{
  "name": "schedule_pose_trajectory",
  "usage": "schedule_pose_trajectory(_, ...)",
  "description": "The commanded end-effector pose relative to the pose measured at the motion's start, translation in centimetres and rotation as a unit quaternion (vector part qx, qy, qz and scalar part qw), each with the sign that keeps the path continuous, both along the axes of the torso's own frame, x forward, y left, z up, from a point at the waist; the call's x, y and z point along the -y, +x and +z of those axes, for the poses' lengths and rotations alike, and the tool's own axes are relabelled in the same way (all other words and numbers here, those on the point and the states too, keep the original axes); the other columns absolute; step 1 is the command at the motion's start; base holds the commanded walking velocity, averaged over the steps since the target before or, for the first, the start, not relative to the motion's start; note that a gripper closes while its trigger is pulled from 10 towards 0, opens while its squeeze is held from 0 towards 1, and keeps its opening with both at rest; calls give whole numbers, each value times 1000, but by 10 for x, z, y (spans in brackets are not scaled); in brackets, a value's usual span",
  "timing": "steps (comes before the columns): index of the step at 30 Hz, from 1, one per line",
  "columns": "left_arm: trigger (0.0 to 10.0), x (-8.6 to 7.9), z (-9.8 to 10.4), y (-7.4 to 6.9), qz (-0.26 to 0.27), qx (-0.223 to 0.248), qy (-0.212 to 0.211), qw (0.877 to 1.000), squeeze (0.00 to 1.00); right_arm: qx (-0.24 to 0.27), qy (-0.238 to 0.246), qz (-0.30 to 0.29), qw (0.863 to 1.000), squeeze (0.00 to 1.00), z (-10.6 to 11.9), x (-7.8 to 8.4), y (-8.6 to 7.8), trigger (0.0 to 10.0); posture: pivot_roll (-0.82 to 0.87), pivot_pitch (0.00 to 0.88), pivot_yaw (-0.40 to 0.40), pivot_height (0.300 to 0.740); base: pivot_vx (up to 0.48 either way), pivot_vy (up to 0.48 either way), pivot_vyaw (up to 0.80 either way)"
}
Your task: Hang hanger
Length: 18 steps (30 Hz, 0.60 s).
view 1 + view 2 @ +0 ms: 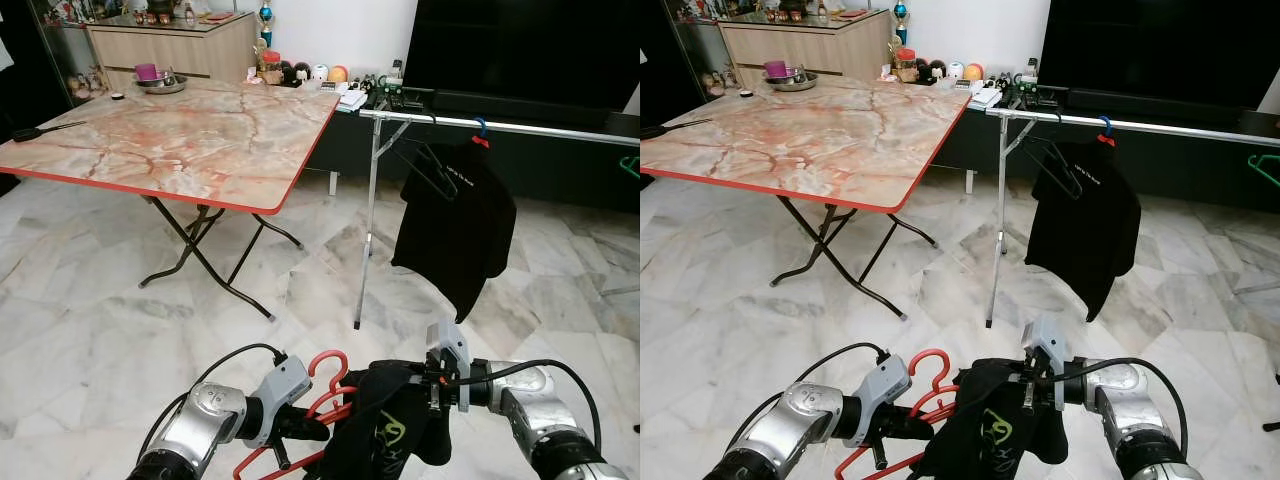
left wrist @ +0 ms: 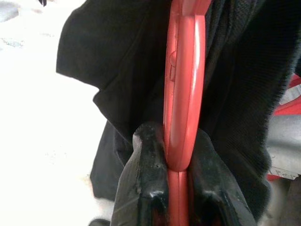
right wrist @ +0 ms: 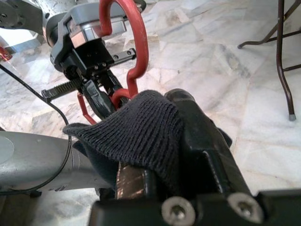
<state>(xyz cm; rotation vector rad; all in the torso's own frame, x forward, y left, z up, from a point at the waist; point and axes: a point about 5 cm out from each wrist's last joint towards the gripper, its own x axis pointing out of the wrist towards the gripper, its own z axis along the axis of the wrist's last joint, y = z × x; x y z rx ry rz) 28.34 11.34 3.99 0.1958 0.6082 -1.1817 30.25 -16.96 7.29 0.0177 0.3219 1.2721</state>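
L pincer (image 2: pixel 176 188) clamps red hanger (image 1: pixel 330 375), R pincer black shirt (image 1: pixel 385 430)

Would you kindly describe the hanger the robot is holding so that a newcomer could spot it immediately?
Look below the marble-topped folding table and the clothes rail, between the two silver arms. The red hanger is clamped in the left gripper, with a black garment in the right one; the hangers on the rail are black, blue and green.
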Motion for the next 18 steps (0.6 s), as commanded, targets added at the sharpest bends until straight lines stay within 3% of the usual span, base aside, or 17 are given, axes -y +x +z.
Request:
schedule_pose_trajectory(1, 0, -1, -1, -2, -9, 0, 5, 1000, 0, 18, 7, -10, 1000, 0, 7, 5, 2, 0, 153, 25, -39, 740, 0, 0, 0)
schedule_pose_trajectory(11, 0, -16, -4, -7, 0, -9, 16, 1000, 0, 26, 13, -39, 999, 0, 9, 13, 3, 0, 151, 25, -37, 740, 0, 0, 0)
schedule_pose_trajectory(12, 0, -26, -7, -11, 4, -14, 24, 1000, 0, 28, 7, -48, 998, 0, 10, 18, 2, 0, 149, 26, -36, 740, 0, 0, 0)
schedule_pose_trajectory(18, 0, -47, -10, -22, 4, -27, 25, 999, 0, 25, -24, -70, 997, 0, 6, 32, -1, 0, 148, 30, -36, 740, 0, 0, 0)
